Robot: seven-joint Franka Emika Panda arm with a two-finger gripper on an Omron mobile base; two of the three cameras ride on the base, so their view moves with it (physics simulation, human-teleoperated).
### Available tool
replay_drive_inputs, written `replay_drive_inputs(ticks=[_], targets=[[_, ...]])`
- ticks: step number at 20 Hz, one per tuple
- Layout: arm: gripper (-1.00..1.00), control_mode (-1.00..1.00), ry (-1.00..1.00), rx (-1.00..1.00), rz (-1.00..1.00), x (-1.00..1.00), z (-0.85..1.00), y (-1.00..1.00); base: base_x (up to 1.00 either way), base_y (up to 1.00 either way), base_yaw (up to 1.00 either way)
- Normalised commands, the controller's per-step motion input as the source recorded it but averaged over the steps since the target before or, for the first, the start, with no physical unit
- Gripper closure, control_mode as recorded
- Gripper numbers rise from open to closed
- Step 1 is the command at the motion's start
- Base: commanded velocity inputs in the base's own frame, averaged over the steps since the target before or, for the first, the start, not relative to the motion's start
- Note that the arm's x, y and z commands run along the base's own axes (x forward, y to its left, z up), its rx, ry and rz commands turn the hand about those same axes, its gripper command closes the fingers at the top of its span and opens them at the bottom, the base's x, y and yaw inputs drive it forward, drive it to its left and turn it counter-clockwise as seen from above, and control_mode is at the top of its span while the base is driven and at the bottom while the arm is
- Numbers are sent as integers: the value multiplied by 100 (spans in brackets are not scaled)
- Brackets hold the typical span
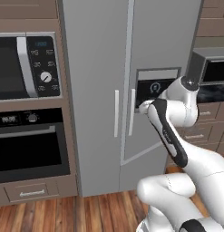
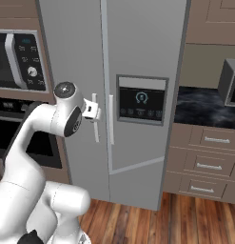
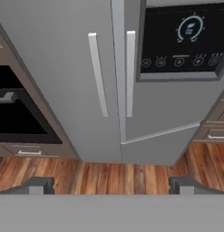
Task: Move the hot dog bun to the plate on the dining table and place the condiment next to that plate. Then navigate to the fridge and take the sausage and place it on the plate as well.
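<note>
While my base stands on the wood floor (image 3: 99, 174) before the grey fridge (image 1: 97, 54), my arm reaches toward its two closed doors and my gripper (image 3: 111, 185) hangs with its jaws spread wide, nothing between them. Both fingertips (image 3: 38, 185) rise at the bottom of the hand view, well short of the fridge's pair of pale vertical handles (image 3: 99, 74), which stand side by side at the seam between the doors. On the fridge's right door sits a dark dispenser panel (image 2: 141, 101) with a round dial symbol. To the fridge's left are a microwave (image 1: 25, 65) and, under it, a black oven (image 1: 29, 145). To the fridge's right run brown drawers (image 2: 207, 164) beneath a dark counter (image 2: 200, 106). With the doors shut, I cannot tell where the sausage lies.
</note>
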Motion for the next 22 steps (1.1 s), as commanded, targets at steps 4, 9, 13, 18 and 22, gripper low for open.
replay_drive_inputs(ticks=[4, 9, 13, 18, 22], targets=[[-100, -100, 0, -6, -8, 68, -29, 0, 0, 0, 0], [-100, -100, 0, -4, -9, 66, -24, -5, 0, 0, 0], [-100, -100, 0, -1, -6, 63, -24, -9, 0, 0, 0], [-100, -100, 0, 0, -4, 63, -24, -11, 0, 0, 0], [-100, -100, 2, 0, -1, 69, -19, -5, 0, 0, 0]])
